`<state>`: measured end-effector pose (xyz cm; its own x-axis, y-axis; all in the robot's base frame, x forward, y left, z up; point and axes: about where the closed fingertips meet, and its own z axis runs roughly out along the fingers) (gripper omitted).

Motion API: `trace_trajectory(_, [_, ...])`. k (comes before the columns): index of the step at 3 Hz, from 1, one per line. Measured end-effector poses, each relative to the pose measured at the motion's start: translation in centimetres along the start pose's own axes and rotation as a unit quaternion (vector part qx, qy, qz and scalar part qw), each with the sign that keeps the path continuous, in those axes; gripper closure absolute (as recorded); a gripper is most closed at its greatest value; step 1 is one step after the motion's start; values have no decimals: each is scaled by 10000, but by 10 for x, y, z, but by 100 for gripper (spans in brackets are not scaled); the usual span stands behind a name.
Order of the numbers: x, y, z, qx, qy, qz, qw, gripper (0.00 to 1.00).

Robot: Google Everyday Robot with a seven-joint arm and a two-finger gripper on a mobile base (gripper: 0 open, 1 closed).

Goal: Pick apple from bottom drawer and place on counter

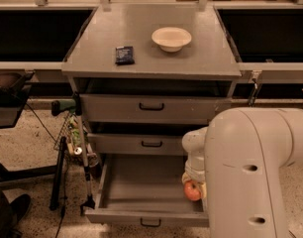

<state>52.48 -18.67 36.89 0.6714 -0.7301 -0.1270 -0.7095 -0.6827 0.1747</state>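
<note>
The small red-orange apple (191, 191) hangs over the right side of the open bottom drawer (136, 182), right under the white wrist of my arm. My gripper (194, 178) is at the apple, mostly hidden behind the big white arm (250, 172) that fills the lower right. It is shut on the apple and holds it well above the drawer floor. The rest of the drawer tray is bare. The grey counter (151, 66) tops the cabinet above.
A cream bowl (171, 37) and a small dark packet (125, 54) lie on the counter. The two upper drawers (151, 106) stand slightly open. Dark recessed bins (37, 33) flank the cabinet. A black stand with cables (81, 148) leans at the cabinet's left.
</note>
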Motion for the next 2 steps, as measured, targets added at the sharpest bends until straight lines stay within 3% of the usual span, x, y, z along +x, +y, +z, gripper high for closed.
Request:
trace_trajectory(1, [0, 0, 0, 0, 0, 0, 10000, 100])
trace_trajectory(2, [7, 18, -6, 201, -143, 89, 9997, 100])
